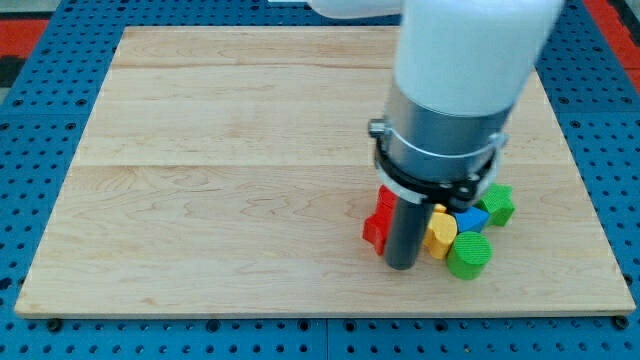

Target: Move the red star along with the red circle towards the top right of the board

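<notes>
Red star (pixel 378 226), mostly hidden so its pointing is unclear, touches my tip (pixel 401 265); no gripper shows.

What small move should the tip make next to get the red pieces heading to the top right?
Probably slide my tip a little toward the view's left and bottom, around the red block, before pushing. The tip now stands right beside that red piece, on its right, between it and the yellow block, so a push from here would likely drive it left instead. The arm partly hides the second red piece.
</notes>
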Action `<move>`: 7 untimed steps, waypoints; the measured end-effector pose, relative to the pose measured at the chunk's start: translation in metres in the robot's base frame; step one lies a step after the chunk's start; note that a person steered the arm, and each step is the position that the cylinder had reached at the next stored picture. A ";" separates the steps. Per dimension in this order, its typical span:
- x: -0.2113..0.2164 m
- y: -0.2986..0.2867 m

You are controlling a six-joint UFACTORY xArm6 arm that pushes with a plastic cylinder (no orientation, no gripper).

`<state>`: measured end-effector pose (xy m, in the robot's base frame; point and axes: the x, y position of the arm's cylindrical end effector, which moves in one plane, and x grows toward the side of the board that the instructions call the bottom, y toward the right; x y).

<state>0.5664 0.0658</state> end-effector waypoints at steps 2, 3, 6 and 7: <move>-0.007 0.013; -0.036 0.011; -0.075 0.000; -0.069 -0.042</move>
<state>0.4971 0.0236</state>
